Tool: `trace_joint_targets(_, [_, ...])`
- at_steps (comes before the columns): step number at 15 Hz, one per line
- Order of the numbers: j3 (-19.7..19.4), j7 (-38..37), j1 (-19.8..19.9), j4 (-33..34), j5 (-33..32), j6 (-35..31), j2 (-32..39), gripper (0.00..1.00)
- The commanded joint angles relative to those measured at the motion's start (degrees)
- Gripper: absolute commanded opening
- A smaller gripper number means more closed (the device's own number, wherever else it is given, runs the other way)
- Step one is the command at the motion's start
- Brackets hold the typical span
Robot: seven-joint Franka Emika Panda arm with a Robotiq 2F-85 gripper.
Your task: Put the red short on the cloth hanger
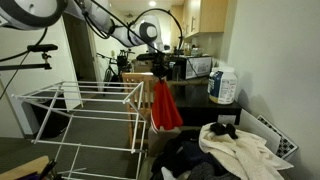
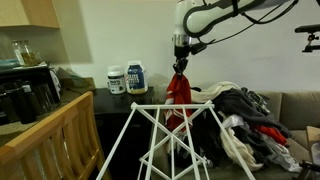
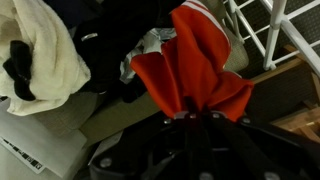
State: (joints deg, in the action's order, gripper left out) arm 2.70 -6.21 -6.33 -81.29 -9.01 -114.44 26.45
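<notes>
The red shorts (image 1: 165,108) hang from my gripper (image 1: 160,76), which is shut on their top edge. They dangle just beside the near end of the white cloth hanger rack (image 1: 85,105). In an exterior view the shorts (image 2: 180,95) hang from the gripper (image 2: 180,62) just behind the top of the rack (image 2: 165,130). In the wrist view the red shorts (image 3: 190,65) spread out from the gripper (image 3: 190,115), with the rack's white bars (image 3: 275,35) at the upper right.
A pile of clothes (image 1: 230,145) lies on the sofa below; it shows as well in an exterior view (image 2: 255,120) and in the wrist view (image 3: 60,50). Tubs (image 2: 128,79) and a microwave (image 1: 195,68) stand on dark counters. A wooden chair (image 2: 55,135) stands beside the rack.
</notes>
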Motion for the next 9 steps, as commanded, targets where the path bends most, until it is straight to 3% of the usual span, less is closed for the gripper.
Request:
trace_joint_targets(1, [0.5, 4.5, 0.1, 8.5, 1.5, 5.1, 2.3, 0.01])
trace_joint_targets(9, [2.9, 10.7, -1.8, 16.7, 0.1, 9.7, 3.9, 0.01])
